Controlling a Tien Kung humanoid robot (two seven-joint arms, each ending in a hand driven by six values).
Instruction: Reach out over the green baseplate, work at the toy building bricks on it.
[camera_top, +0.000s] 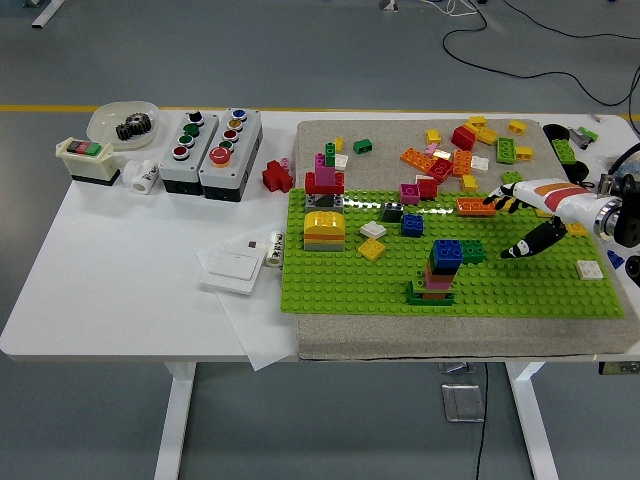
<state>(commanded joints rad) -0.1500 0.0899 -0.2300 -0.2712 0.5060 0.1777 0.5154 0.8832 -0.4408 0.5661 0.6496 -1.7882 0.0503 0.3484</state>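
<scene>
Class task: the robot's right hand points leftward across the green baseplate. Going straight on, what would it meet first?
Most likely the brick stack with the blue top: the right hand points left toward it over the green baseplate, though height is unclear.
</scene>
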